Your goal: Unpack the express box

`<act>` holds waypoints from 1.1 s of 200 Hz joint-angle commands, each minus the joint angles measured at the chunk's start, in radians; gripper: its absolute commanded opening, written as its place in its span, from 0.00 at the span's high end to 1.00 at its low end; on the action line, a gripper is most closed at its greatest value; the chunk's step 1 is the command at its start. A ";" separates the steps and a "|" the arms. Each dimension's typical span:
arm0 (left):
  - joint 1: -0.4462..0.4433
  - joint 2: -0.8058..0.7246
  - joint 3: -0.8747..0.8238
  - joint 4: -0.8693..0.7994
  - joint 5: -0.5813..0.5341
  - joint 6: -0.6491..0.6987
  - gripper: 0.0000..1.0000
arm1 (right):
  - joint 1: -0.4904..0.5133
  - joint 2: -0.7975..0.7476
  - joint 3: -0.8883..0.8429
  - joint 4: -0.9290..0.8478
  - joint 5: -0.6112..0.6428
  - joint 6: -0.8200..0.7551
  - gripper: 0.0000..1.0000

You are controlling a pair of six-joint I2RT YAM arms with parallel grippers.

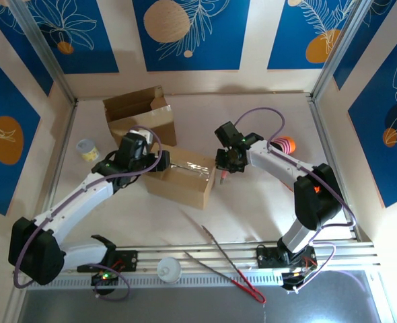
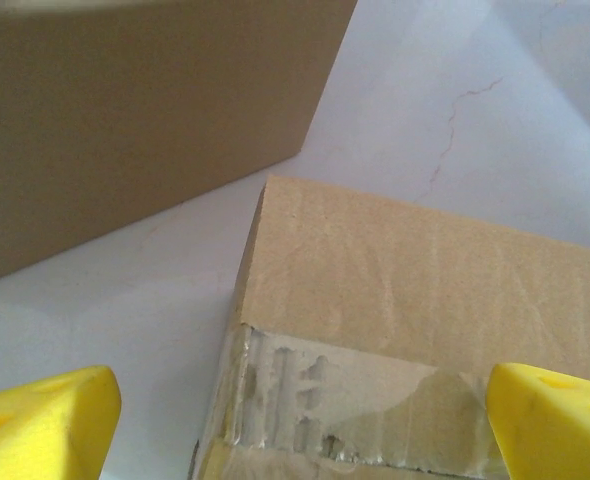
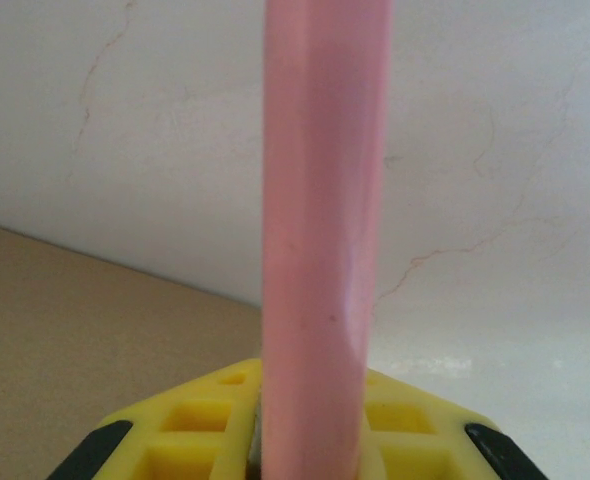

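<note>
White tabletop (image 1: 266, 208) was enclosed by cream walls carrying blue floral panels (image 1: 192, 33). The express box (image 1: 182, 176), a closed cardboard carton sealed with clear tape (image 1: 188, 166), lay near the middle of the table between the two arms. A second cardboard box (image 1: 139, 114), with its flaps open, stood just behind it toward the back wall.

The left gripper (image 1: 159, 160) was positioned at the left end of the express box. In the left wrist view its yellow fingertips (image 2: 40, 420) stood wide apart, with the taped corner of the express box (image 2: 425, 290) lying between and below them. Contact with the cardboard could not be confirmed. The second box (image 2: 145, 110) occupied the upper left of that view.

The right gripper (image 1: 225, 165) was positioned at the right end of the express box. Its jaws were clamped on a pink rod-shaped tool (image 3: 325, 230), which extended straight out from the yellow fingers (image 3: 425, 420). The box top (image 3: 75, 330) lay beside the tool.

A small cup (image 1: 86, 149) stood at the left. An orange object (image 1: 287, 143) lay behind the right arm. Red-tipped tongs (image 1: 229, 262) and a white round item (image 1: 169, 269) lay near the front rail.
</note>
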 commanded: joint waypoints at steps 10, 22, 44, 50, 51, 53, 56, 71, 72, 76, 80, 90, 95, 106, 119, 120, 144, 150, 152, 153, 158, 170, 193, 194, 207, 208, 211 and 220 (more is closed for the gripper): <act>-0.006 -0.034 -0.028 0.055 -0.036 -0.021 0.09 | 0.004 -0.010 -0.025 0.005 -0.030 0.014 1.00; -0.006 -0.037 -0.041 0.067 -0.045 -0.026 0.09 | 0.003 -0.010 -0.028 0.008 -0.033 0.016 1.00; -0.005 -0.042 -0.071 0.104 -0.052 -0.031 0.10 | 0.004 -0.010 -0.032 0.011 -0.037 0.016 1.00; -0.006 -0.042 -0.082 0.118 -0.054 -0.031 0.10 | 0.004 -0.010 -0.033 0.012 -0.038 0.016 1.00; -0.006 -0.042 -0.084 0.122 -0.054 -0.031 0.10 | 0.004 -0.011 -0.033 0.012 -0.038 0.016 1.00; -0.006 -0.042 -0.089 0.126 -0.055 -0.031 0.10 | 0.004 -0.011 -0.034 0.013 -0.039 0.016 1.00; -0.006 -0.043 -0.095 0.135 -0.057 -0.031 0.10 | 0.004 -0.011 -0.034 0.012 -0.039 0.015 1.00; -0.006 -0.042 -0.128 0.173 -0.064 -0.029 0.10 | 0.006 -0.010 -0.038 0.013 -0.042 0.015 1.00; -0.006 -0.042 -0.130 0.175 -0.064 -0.029 0.10 | 0.006 -0.011 -0.038 0.013 -0.043 0.016 1.00; -0.006 -0.042 -0.138 0.183 -0.066 -0.028 0.10 | 0.007 -0.011 -0.039 0.014 -0.044 0.016 1.00; -0.006 -0.044 -0.146 0.190 -0.067 -0.027 0.10 | 0.006 -0.012 -0.041 0.015 -0.045 0.017 1.00; -0.006 -0.045 -0.166 0.208 -0.073 -0.028 0.11 | 0.007 -0.014 -0.044 0.015 -0.046 0.018 1.00; -0.006 -0.046 -0.175 0.216 -0.076 -0.031 0.11 | 0.007 -0.015 -0.046 0.017 -0.048 0.017 1.00; -0.008 -0.051 -0.199 0.235 -0.083 -0.031 0.11 | 0.008 -0.017 -0.051 0.018 -0.050 0.020 1.00; -0.012 -0.056 -0.226 0.255 -0.094 -0.036 0.11 | 0.009 -0.021 -0.055 0.018 -0.052 0.019 1.00; -0.013 -0.057 -0.228 0.257 -0.094 -0.037 0.11 | 0.009 -0.022 -0.055 0.019 -0.053 0.019 1.00; -0.026 -0.061 -0.270 0.286 -0.119 -0.045 0.11 | 0.009 -0.031 -0.060 0.016 -0.058 0.020 1.00; -0.030 -0.061 -0.282 0.291 -0.126 -0.049 0.11 | 0.010 -0.036 -0.060 0.012 -0.059 0.019 1.00; -0.030 -0.060 -0.284 0.294 -0.129 -0.049 0.11 | 0.010 -0.037 -0.060 0.011 -0.059 0.019 1.00; -0.031 -0.060 -0.286 0.294 -0.130 -0.049 0.11 | 0.010 -0.038 -0.060 0.011 -0.060 0.018 1.00; -0.034 -0.059 -0.294 0.301 -0.136 -0.051 0.11 | 0.010 -0.042 -0.060 0.007 -0.059 0.020 1.00; -0.038 -0.059 -0.311 0.312 -0.149 -0.058 0.11 | 0.012 -0.057 -0.060 -0.003 -0.062 0.019 1.00; -0.044 -0.057 -0.327 0.321 -0.164 -0.072 0.11 | 0.013 -0.105 -0.063 -0.028 -0.069 0.021 1.00; -0.044 -0.057 -0.329 0.321 -0.165 -0.072 0.11 | 0.012 -0.107 -0.063 -0.029 -0.069 0.020 1.00; -0.046 -0.058 -0.330 0.320 -0.171 -0.077 0.11 | 0.015 -0.145 -0.067 -0.045 -0.078 0.021 1.00; -0.047 -0.058 -0.330 0.319 -0.172 -0.077 0.11 | 0.014 -0.148 -0.068 -0.047 -0.080 0.022 1.00; -0.048 -0.058 -0.331 0.317 -0.174 -0.078 0.11 | 0.014 -0.159 -0.069 -0.051 -0.082 0.022 1.00; -0.050 -0.061 -0.334 0.316 -0.182 -0.081 0.11 | 0.015 -0.192 -0.072 -0.068 -0.089 0.024 1.00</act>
